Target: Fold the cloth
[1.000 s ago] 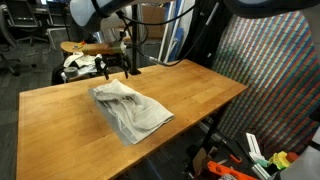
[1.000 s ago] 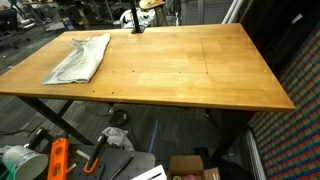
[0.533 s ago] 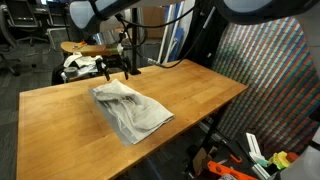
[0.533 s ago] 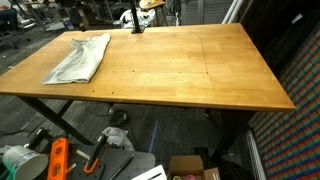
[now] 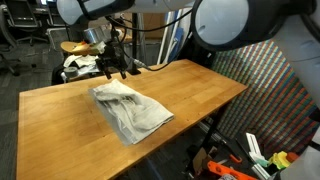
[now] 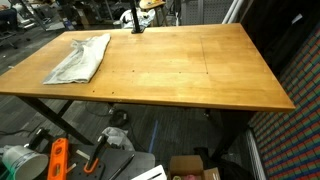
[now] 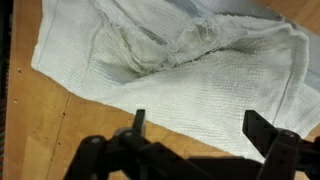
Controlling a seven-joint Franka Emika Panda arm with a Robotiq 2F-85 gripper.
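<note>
A pale grey-white cloth [image 5: 130, 108] lies crumpled and partly folded on the wooden table [image 5: 60, 120]. It also shows near the table's far left corner in an exterior view [image 6: 80, 57]. My gripper [image 5: 113, 66] hangs above the cloth's far end, open and empty. In the wrist view the cloth [image 7: 170, 60] fills the upper part, with a bunched ridge across its middle. The gripper [image 7: 200, 128] has its two dark fingers [image 7: 138, 122] spread wide over the cloth's near edge, not touching it. I cannot see the gripper in the exterior view that shows the whole table.
The table's bare wood [image 6: 190, 65] stretches wide beside the cloth. Chairs and clutter [image 5: 75, 62] stand behind the table. A bucket and tools [image 6: 60, 158] lie on a dark grey stand in front of the table. A patterned screen [image 5: 270, 80] stands at one side.
The arm's upper links have swung across the top of the exterior view and the gripper has stayed in place over the cloth's far end. The cloth has not moved.
</note>
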